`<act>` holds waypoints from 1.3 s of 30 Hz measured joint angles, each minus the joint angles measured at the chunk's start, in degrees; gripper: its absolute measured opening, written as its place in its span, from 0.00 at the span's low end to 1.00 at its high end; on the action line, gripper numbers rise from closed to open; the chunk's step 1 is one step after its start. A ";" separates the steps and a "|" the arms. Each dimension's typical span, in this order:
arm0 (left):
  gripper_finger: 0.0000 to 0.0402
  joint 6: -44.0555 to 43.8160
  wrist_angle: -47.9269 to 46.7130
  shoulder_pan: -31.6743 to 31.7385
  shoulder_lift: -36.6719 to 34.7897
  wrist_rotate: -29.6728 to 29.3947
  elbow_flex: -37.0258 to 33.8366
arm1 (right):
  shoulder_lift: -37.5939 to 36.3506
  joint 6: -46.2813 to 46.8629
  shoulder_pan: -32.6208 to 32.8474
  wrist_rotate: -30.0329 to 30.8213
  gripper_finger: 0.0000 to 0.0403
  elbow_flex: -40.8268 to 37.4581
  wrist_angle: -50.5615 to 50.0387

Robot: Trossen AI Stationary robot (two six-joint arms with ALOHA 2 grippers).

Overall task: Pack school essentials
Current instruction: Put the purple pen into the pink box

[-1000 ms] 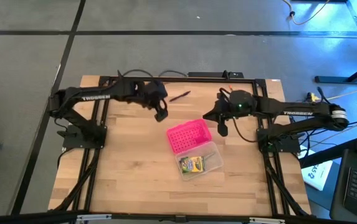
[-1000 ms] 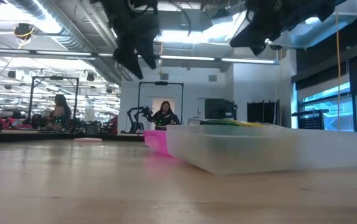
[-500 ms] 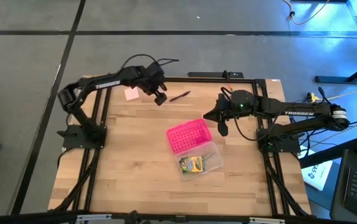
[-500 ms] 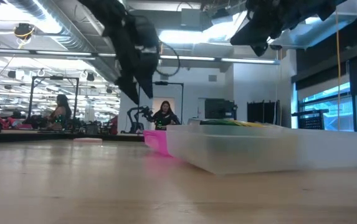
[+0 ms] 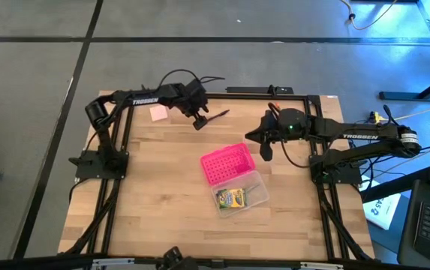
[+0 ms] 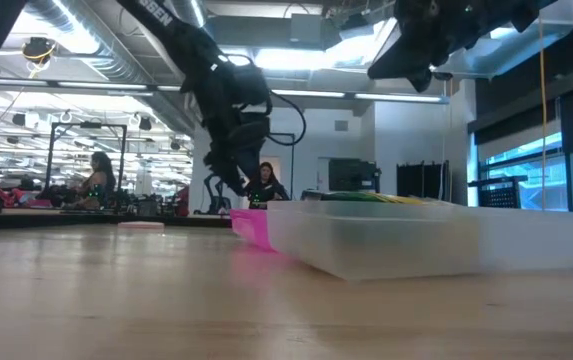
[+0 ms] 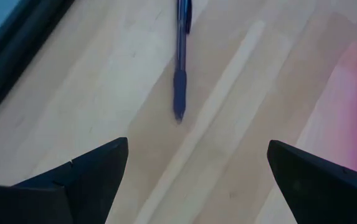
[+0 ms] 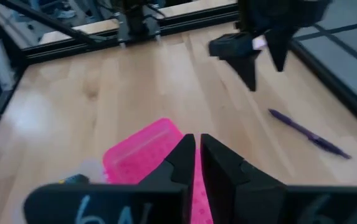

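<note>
A dark pen (image 5: 216,115) lies flat on the table near the far edge; it also shows in the left wrist view (image 7: 180,62) and the right wrist view (image 8: 306,134). My left gripper (image 5: 198,121) hovers open just left of the pen, its fingers (image 7: 72,180) wide apart with the pen's tip ahead of them. A pink sticky-note pad (image 5: 157,113) lies at the far left. The green-yellow crayon box (image 5: 231,199) lies in the clear case (image 5: 243,193). My right gripper (image 5: 266,150) is shut and empty, raised to the right of the pink lid (image 5: 228,164).
The pink perforated lid leans on the far end of the clear case mid-table. In the low view the case (image 6: 436,235) fills the right foreground. The black frame rail (image 5: 222,94) runs along the far edge just behind the pen. People show in the room beyond.
My left gripper has swung from mid-table toward the far edge and come down close to the pen. The pink sticky-note pad, hidden under the arm before, now shows. My right gripper has kept still.
</note>
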 joint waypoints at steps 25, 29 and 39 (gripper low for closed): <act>0.92 7.95 9.82 -3.35 8.57 -7.06 0.02 | 0.00 4.48 -0.02 3.24 0.07 -0.02 -0.05; 0.89 8.00 11.57 -3.39 10.45 -6.99 0.00 | 0.02 4.48 -0.02 3.24 0.07 -0.02 -0.05; 0.87 8.22 15.29 -3.41 12.66 -7.07 0.07 | 0.02 4.44 -0.02 3.20 0.07 -0.02 -0.04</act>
